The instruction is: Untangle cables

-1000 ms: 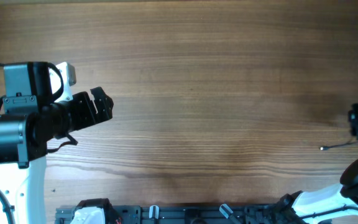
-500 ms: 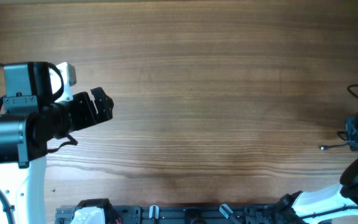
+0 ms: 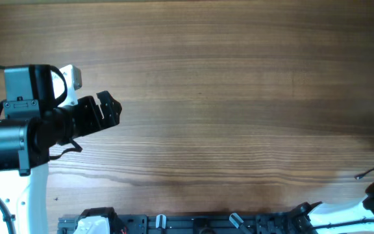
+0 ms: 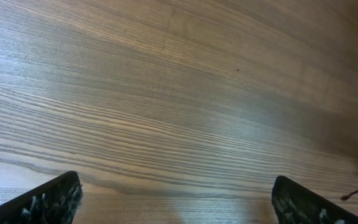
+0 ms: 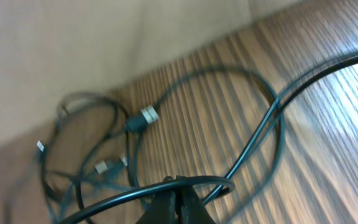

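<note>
Pulled back toward the near right corner, the right arm has almost left the overhead view, and a loose cable tip [image 3: 367, 173] has slid across the counter [image 3: 206, 97] with it. In the wrist view the right gripper [image 5: 178, 190] is clenched, apparently on one strand that runs crosswise over its fingertips. The rest of the cables [image 5: 143, 116] lie in loose loops ahead of it, at the counter's far right edge. The left gripper [image 3: 111, 109] hangs spread wide over bare wood, well apart from them, so the right arm is much the nearer.
</note>
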You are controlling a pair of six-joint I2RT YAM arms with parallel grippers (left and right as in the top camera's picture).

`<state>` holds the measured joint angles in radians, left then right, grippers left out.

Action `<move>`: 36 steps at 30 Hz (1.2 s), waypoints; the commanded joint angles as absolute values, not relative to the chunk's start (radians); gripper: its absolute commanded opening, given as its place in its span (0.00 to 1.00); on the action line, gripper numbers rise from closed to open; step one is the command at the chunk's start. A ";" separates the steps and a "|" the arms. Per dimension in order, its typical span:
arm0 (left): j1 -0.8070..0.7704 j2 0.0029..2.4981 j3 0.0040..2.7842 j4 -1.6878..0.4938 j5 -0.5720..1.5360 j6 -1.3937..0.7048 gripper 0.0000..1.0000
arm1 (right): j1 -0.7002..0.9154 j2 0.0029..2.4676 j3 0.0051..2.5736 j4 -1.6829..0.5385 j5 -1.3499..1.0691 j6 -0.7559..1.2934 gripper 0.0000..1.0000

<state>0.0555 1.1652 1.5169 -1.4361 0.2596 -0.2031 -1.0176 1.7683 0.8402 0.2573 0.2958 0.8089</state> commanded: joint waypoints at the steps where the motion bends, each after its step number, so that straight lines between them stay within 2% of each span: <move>1: 0.063 1.165 1.524 -1.429 0.273 -0.187 1.00 | -1.075 1.777 0.845 0.324 -0.004 0.839 0.32; 2: 0.063 1.165 1.524 -1.427 0.273 -0.188 1.00 | -1.077 1.777 0.845 0.339 -0.063 0.839 0.47; 3: 0.063 1.165 1.524 -1.426 0.273 -0.187 1.00 | -1.076 1.777 0.845 0.353 -0.129 0.841 0.91; 4: 0.063 1.165 1.524 -1.426 0.273 -0.187 1.00 | -1.068 1.776 0.846 0.352 -0.196 0.842 1.00; 7: 0.063 1.165 1.524 -1.425 0.273 -0.187 1.00 | -1.036 1.766 0.846 0.302 -0.337 0.879 0.99; 8: 0.063 1.165 1.524 -1.426 0.273 -0.187 1.00 | -0.997 1.748 0.846 0.217 -0.400 0.920 1.00; 10: 0.063 1.165 1.524 -1.427 0.273 -0.187 1.00 | -0.952 1.728 0.846 0.143 -0.388 0.915 1.00; 16: 0.063 1.166 1.524 -1.425 0.264 -0.186 1.00 | -0.795 1.654 0.846 -0.246 -0.022 0.859 1.00; 19: 0.063 1.166 1.524 -1.426 0.258 -0.160 1.00 | -0.725 1.654 0.846 -0.373 0.117 0.828 1.00; 21: 0.063 1.167 1.524 -1.422 0.239 -0.160 1.00 | -0.670 1.652 0.846 -0.318 0.052 0.662 0.99; 25: 0.063 1.167 1.524 -1.383 0.178 -0.160 1.00 | -0.506 1.633 0.882 -0.108 -0.294 0.282 0.99; 28: 0.063 1.167 1.524 -1.372 0.177 -0.160 1.00 | -0.374 1.598 0.981 -0.080 -0.544 0.064 1.00; 31: 0.063 1.167 1.524 -1.356 0.165 -0.154 1.00 | -0.304 1.559 1.061 -0.099 -0.776 -0.035 1.00; 33: 0.063 1.167 1.524 -1.343 0.161 -0.102 1.00 | -0.260 1.508 1.131 -0.197 -0.800 -0.049 1.00; 36: 0.063 1.166 1.525 -1.321 0.128 -0.082 1.00 | -0.216 1.396 1.253 -0.525 -0.625 -0.186 1.00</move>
